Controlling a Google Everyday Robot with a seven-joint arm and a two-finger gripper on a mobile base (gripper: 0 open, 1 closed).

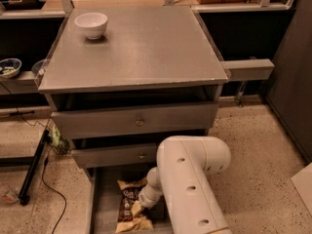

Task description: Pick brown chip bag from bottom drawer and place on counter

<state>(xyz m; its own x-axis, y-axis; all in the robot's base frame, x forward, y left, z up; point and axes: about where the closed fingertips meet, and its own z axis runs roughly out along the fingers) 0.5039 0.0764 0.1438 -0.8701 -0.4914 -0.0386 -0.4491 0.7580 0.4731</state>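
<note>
Gripper [141,206] is down in the open bottom drawer [105,199], right against the bag [127,199] — gripping or not, I cannot tell. Bag lies flat there — counter [146,48] above holds a white bowl [91,24].

1 wht bowl [91,24], 1 sm blue-rim dish [9,67].

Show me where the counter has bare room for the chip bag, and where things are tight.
The counter is bare across its front, middle and right; only the white bowl sits in its far-left corner. Crowded: the bottom drawer, where the gripper is low at the brown chip bag and the arm fills the right side.
</note>
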